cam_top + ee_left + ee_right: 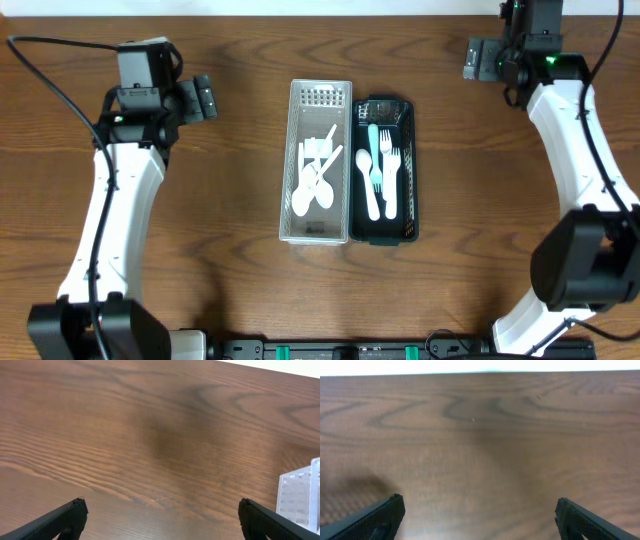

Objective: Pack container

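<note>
A clear plastic bin [294,150] stands at the table's middle with several white plastic spoons [316,178] in it. Right beside it, touching, a dark green bin [409,170] holds white and pale blue forks and spoons [381,170]. My left gripper [205,98] is open and empty at the far left, well apart from the bins; its wrist view shows both fingertips [159,519] over bare wood and a corner of the clear bin [300,497]. My right gripper [478,58] is open and empty at the far right; its fingertips [479,517] frame bare wood.
The wooden table [220,260] carries only the two bins. Black cables run along the left arm and by the right arm. The table's far edge shows at the top of the right wrist view [480,373].
</note>
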Motion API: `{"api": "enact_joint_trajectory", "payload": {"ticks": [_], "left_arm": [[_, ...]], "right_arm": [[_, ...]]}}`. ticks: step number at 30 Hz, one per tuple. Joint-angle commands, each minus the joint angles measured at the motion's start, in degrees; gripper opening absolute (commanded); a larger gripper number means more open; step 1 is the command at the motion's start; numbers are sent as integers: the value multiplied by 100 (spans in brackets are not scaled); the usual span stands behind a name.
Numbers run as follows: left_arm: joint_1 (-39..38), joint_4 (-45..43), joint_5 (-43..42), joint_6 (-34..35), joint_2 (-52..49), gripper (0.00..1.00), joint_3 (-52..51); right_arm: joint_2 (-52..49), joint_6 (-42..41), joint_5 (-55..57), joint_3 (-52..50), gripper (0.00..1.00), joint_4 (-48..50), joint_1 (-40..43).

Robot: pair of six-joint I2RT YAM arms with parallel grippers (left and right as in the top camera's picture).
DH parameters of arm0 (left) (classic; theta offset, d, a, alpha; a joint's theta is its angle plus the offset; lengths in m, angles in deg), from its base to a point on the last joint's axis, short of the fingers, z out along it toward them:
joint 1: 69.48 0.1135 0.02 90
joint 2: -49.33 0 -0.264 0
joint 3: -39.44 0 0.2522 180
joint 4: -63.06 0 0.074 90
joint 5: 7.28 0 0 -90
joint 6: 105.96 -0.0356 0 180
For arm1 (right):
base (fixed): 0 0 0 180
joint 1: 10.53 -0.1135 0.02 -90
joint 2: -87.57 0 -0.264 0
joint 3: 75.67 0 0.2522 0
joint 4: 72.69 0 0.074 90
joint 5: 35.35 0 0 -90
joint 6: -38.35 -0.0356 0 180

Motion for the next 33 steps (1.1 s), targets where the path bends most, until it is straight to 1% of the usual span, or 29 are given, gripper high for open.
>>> {"api": "enact_joint_trajectory", "payload": {"ticks": [1,3,5,10,11,13,18,22,25,29,33], "left_arm": [[-13,-72,70,-367,555,98,-109],[-13,-229,70,-367,866,98,-356],[-13,-479,70,-367,1233,98,-710],[-22,-1331,70,-365,2406,98,-1974],[-26,-1593,70,-363,2813,98,-2393],[-26,-1882,70,-365,3377,98,-2916],[-46,-2330,70,-341,5119,98,-4199],[-122,-2334,68,-343,6312,98,-4878],[-122,-2175,68,-345,6872,98,-5088],[-122,-1869,68,-345,7029,98,-5090],[-122,-1604,68,-345,6981,98,-5090]], "right_arm": [[643,101,179,-85,99,-151,-20],[916,42,195,-354,99,-164,-20],[1322,13,245,-828,99,-37,-22],[2649,-46,424,-2365,99,457,-33],[3077,-46,426,-2796,99,507,-52],[3663,-50,426,-3329,99,520,-96],[5198,-48,426,-4444,99,459,-345],[6177,-48,422,-4942,99,227,-461],[6679,-46,422,-5123,99,24,-461],[6983,-46,422,-5158,99,-407,-461],[6985,-46,422,-5158,99,-761,-461]]}}
